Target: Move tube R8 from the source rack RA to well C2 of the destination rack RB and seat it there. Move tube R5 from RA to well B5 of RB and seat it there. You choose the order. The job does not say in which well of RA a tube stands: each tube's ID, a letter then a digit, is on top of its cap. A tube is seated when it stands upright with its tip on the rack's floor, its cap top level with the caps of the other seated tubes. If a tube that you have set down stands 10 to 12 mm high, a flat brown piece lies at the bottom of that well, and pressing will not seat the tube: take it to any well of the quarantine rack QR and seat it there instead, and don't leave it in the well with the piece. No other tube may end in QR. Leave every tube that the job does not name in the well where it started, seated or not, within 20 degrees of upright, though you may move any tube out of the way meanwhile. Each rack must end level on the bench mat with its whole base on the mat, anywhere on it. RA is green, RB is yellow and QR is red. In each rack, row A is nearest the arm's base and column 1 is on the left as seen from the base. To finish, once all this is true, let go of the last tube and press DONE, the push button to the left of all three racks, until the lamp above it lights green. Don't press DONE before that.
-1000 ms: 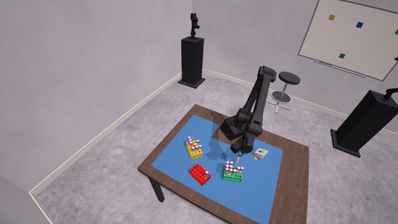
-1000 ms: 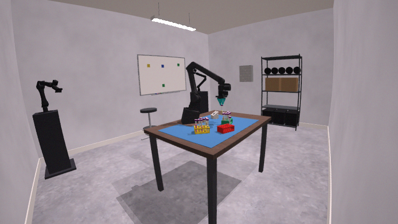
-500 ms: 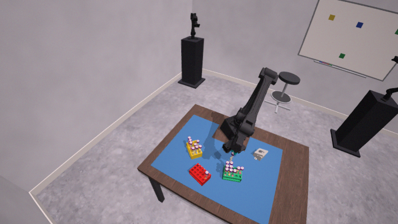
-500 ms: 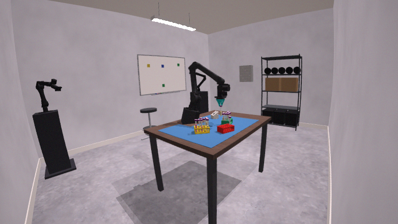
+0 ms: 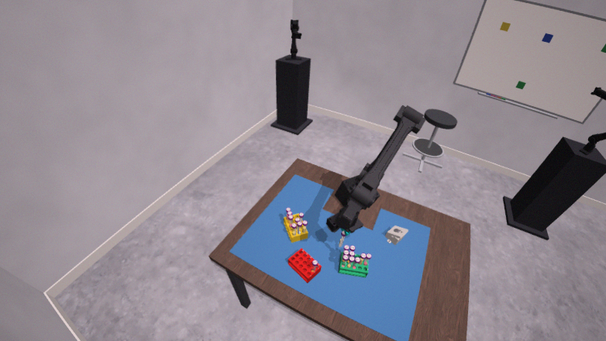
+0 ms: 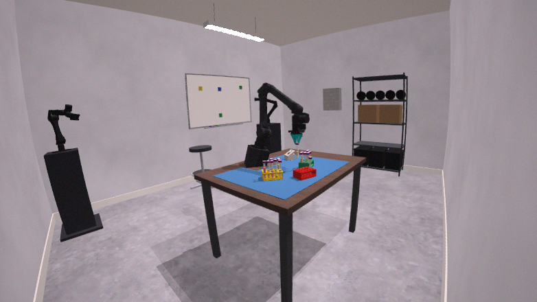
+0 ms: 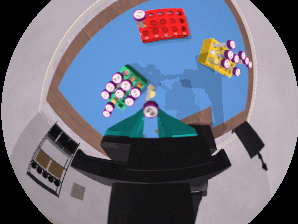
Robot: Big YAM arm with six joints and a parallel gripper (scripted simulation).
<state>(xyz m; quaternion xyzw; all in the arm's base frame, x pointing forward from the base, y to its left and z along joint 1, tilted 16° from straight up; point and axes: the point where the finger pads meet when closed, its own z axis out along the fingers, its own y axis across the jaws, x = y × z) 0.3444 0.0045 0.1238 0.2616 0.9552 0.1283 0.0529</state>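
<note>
My gripper [image 5: 343, 232] [image 6: 296, 141] [image 7: 150, 111] is shut on a tube [image 5: 341, 240] [image 7: 150, 111] with a purple-and-white cap. It holds the tube upright in the air above the blue mat [image 5: 381, 288], between the green rack RA [image 5: 352, 271] [image 6: 307, 164] [image 7: 121, 96] and the yellow rack RB [image 5: 296, 238] [image 6: 274, 177] [image 7: 212, 51]. I cannot read the cap's ID. RA and RB each hold several capped tubes. The red rack QR [image 5: 301, 271] [image 6: 304, 173] [image 7: 166, 24] holds one tube [image 5: 315, 263] [image 7: 139, 14] in a corner well.
The grey DONE button box [image 5: 397, 234] [image 6: 289, 154] stands on the mat beside the arm's base. The brown table [image 5: 449, 275] borders the mat. A stool [image 5: 432, 136] and black camera pedestals stand on the floor around it.
</note>
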